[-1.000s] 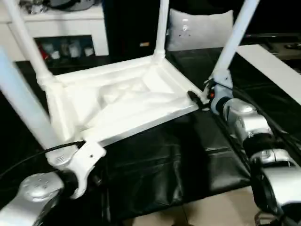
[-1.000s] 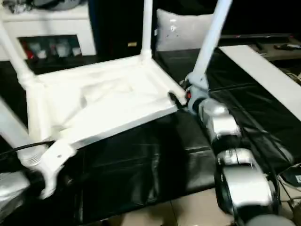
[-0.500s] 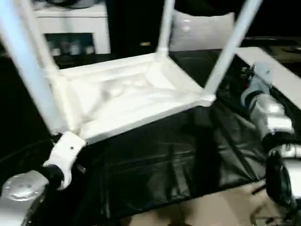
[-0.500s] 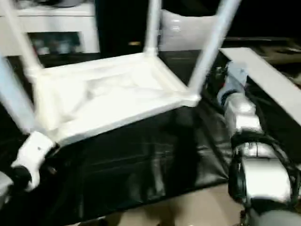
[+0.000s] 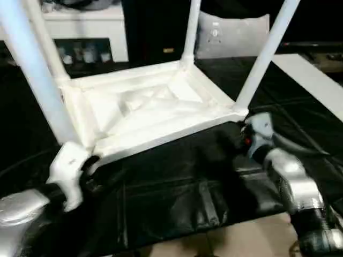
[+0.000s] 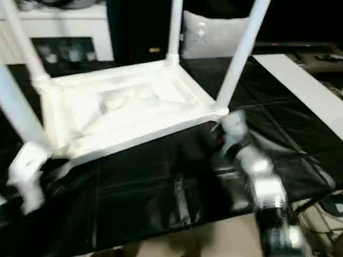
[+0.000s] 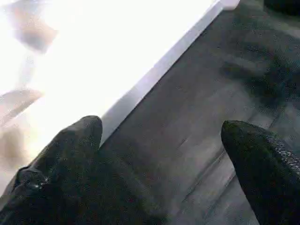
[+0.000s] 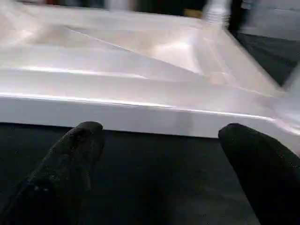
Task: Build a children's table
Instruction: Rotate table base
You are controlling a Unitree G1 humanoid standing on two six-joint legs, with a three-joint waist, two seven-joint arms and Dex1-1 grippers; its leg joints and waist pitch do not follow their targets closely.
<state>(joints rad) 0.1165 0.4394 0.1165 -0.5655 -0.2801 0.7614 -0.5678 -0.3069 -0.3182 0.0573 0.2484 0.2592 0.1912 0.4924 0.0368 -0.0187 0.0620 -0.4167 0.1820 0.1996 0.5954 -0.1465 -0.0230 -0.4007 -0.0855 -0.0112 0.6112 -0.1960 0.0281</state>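
Observation:
The children's table lies upside down on a black sheet. Its white tabletop (image 5: 144,112) shows its ribbed underside, and all of its white legs stand up in the corner sockets, among them the near-left leg (image 5: 32,69) and the near-right leg (image 5: 265,53). My left gripper (image 5: 90,171) hangs just in front of the near-left corner. In the left wrist view the left gripper (image 7: 161,126) is open over the sheet beside the tabletop's edge. My right gripper (image 5: 236,140) sits in front of the near-right corner. In the right wrist view the right gripper (image 8: 159,129) is open, facing the tabletop's rim (image 8: 140,117).
The black sheet (image 5: 177,198) covers the work surface, with pale floor (image 5: 230,243) at its front edge. A white cabinet (image 5: 80,21) stands behind on the left. A grey cushion-like panel (image 5: 230,35) leans at the back, and a long white board (image 5: 311,80) lies to the right.
My left gripper has come off the base of the near-left leg and moved up and to the left. My right arm has swung from the near-right leg's base to the front of that corner.

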